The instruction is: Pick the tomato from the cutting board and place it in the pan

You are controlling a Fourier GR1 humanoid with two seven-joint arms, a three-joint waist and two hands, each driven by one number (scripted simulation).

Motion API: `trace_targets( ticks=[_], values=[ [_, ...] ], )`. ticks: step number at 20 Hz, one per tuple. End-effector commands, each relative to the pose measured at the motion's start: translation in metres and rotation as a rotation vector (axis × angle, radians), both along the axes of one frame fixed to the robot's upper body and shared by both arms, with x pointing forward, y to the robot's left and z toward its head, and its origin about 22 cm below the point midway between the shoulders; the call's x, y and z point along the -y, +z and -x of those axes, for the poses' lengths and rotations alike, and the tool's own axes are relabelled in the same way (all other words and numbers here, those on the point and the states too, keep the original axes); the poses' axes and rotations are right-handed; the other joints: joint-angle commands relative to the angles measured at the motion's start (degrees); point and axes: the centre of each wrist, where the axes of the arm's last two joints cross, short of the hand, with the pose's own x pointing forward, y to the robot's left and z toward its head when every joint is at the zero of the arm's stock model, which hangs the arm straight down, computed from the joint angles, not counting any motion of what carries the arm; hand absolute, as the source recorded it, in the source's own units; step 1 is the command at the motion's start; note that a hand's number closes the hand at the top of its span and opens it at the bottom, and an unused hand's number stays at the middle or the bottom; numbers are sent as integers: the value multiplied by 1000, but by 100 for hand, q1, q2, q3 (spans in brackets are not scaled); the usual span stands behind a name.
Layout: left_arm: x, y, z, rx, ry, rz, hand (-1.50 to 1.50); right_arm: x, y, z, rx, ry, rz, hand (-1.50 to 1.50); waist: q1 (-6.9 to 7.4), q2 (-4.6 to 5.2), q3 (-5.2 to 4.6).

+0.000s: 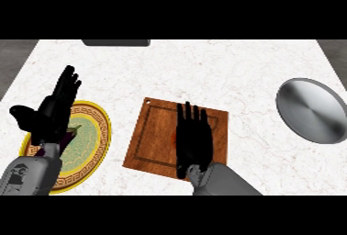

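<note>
A brown wooden cutting board [154, 137] lies in the middle of the white marble counter. My right hand [194, 140] hovers flat over the board's right half with its fingers straight, pointing away from me. A thin sliver of red, the tomato [176, 138], peeks out at the hand's left edge; the rest of it is hidden beneath the palm. The grey metal pan [311, 110] sits at the counter's right side, well apart from the hand. My left hand [51, 112] rests open at the left, fingers up.
A yellow-rimmed patterned plate [92, 147] lies under my left forearm, with a dark purple object [69, 134] on it. A dark grey object [116, 42] sits at the counter's far edge. Bare marble lies between the board and the pan.
</note>
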Motion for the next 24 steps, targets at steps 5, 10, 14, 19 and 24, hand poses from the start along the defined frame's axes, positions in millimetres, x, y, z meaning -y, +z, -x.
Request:
trace_targets(
  ticks=[5, 10, 14, 19, 24],
  values=[
    [3, 1, -10, 0, -3, -1, 0, -12, -27, -9, -60, -67, 93, -150, 22, 12, 0],
    [-20, -2, 0, -4, -3, 2, 0, 2, -42, -20, -119, -69, 83, -150, 10, 7, 0],
    [-16, -8, 1, 3, -16, 7, 0, 4, -52, -30, -152, -73, 73, -150, 23, 12, 0],
    [-10, 7, 7, 3, 7, 12, 0, -10, -49, -20, -128, 74, 103, 150, 49, 2, 1],
    [-2, -9, -3, 2, 3, 8, 0, -7, -47, -25, -110, 88, 98, 150, -5, 2, 0]
  ],
)
